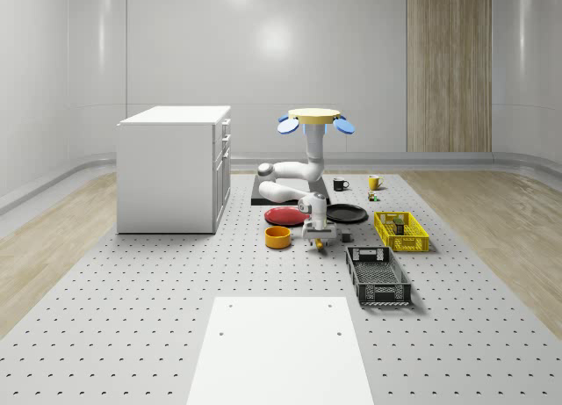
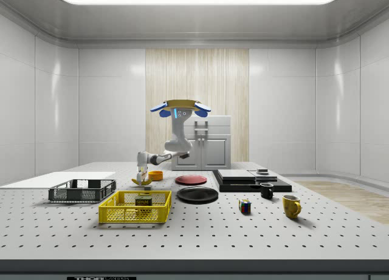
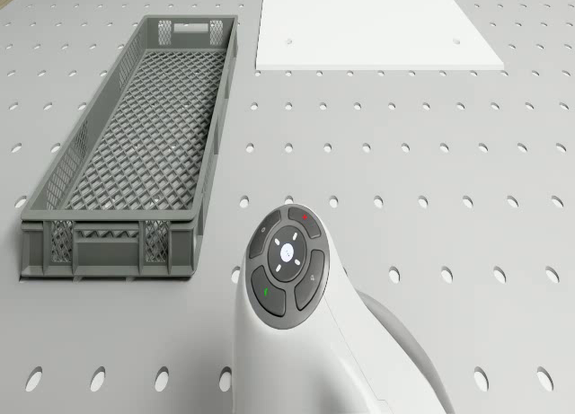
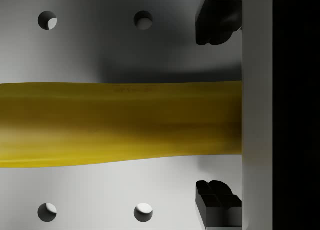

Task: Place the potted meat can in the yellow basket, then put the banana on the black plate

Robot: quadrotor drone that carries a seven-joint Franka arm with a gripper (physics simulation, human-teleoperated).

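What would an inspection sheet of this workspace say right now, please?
Surface: perforated table, white panel at one end.
Job's things: can in yellow basket; banana between the fingers; black plate bare.
Clutter: grey crate, red plate, orange bowl, black mug, yellow mug, cube.
Gripper: open, astride banana; drone hovers above table, facing the grey crate.
Cables: nothing seen.
Surroundings: white cabinet, walled room.

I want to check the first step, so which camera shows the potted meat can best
The side view: the potted meat can sits inside the yellow basket, its dark label readable over the near rim. In the whole-scene view it is just a dark shape behind the basket's wall.
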